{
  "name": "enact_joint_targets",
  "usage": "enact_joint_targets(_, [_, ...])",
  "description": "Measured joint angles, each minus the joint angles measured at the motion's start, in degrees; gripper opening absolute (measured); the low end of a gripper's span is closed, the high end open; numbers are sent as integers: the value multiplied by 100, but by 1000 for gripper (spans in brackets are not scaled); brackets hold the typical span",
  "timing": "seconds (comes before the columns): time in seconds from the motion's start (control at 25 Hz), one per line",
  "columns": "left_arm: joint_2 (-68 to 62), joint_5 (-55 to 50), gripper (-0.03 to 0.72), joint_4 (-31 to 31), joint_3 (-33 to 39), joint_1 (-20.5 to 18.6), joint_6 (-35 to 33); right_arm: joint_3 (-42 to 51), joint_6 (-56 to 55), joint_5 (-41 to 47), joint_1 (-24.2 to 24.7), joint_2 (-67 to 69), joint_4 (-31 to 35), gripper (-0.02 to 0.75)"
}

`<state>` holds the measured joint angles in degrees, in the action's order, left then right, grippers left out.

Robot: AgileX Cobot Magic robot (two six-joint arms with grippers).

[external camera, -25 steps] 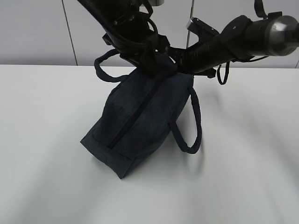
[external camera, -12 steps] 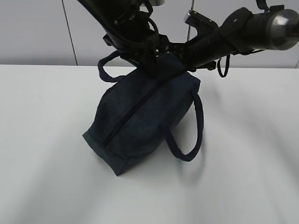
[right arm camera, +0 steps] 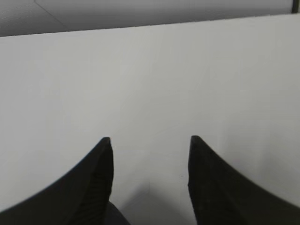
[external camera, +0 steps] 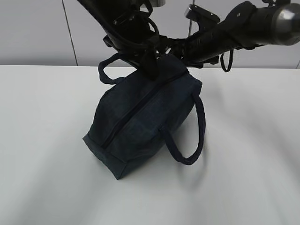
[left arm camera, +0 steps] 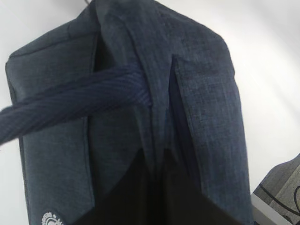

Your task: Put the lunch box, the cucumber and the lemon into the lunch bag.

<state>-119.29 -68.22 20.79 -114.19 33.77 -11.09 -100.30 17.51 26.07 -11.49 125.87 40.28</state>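
Now the lunch bag (external camera: 140, 122) stands on the white table (external camera: 42, 140), a little left of the middle in the exterior view, with its near bottom end on the surface and its far top end raised, so the whole bag is tilted. Its zipper (external camera: 126, 117) runs along the upper face from the near corner toward the far end, and it looks closed along the part that can be seen. One loop handle (external camera: 190, 136) hangs down on the right side of the bag and another handle (external camera: 107, 70) sticks out at the far left. The left gripper (external camera: 151, 69) comes down from above and is closed on the fabric at the raised far end of the bag; in the left wrist view its dark fingers (left arm camera: 154, 197) are pressed together at the bottom of the picture with a fold of the navy cloth between them, and the seam of the bag rises straight from them. A small white emblem (left arm camera: 51, 219) shows on the side panel at the lower left of that view, and a handle crosses the picture just above it. The right gripper (right arm camera: 150, 154) is spread apart and holds nothing: between its two dark fingers (right arm camera: 101, 178) only the bare table is seen. In the exterior view this arm is just beside the far right top corner of the bag, and whether it touches the cloth cannot be told. The lunch box, the cucumber and the lemon are not visible in any view.
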Motion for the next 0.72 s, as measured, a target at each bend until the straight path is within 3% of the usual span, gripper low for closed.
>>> enact_joint_targets(0.32, [-12,-45,-9,-101,0,-65,0,0,57,195,9,-605,-939,393])
enact_joint_targets(0.52, [-131,-72,-9,-161,-11,-102,-8,0,67,982,21,-979,-1573,394])
enact_joint_targets(0.72, [-131,-135,-6,-618,-19,-106,70,0,-29,1964,21,-1203,-2096,384])
